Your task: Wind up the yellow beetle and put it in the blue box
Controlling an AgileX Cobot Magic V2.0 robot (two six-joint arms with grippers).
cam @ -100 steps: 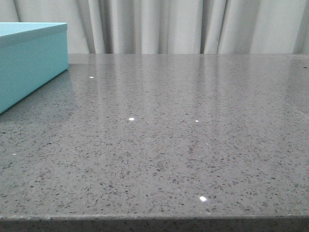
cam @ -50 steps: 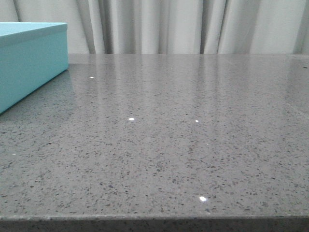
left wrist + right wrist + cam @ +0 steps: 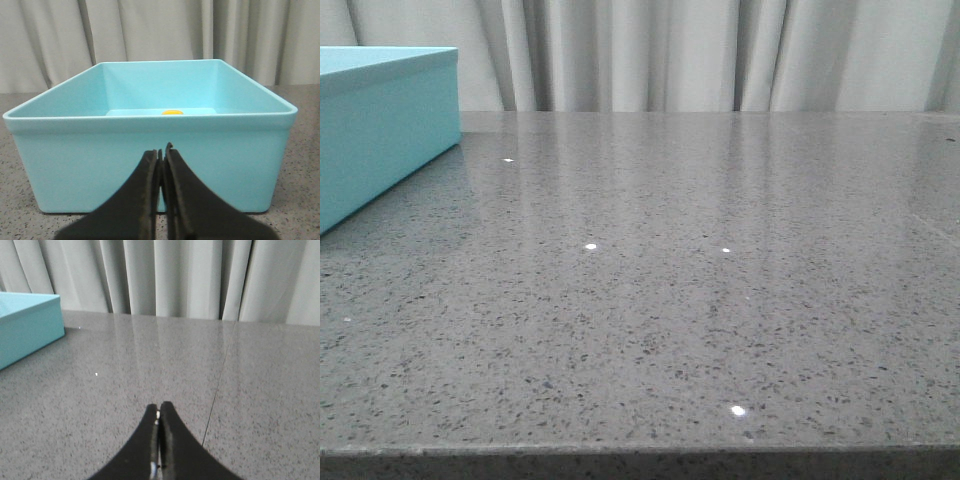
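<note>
The left gripper [image 3: 161, 152] is sitting with its fingers pressed together, empty, just short of the blue box [image 3: 150, 150]; beyond its tips, inside just over the near rim, a sliver of the yellow beetle [image 3: 172, 112] is showing, so storing looks done; the right gripper [image 3: 159, 412] is likewise resting pinched closed on nothing above the grey table [image 3: 200, 370], well clear of the box.
</note>
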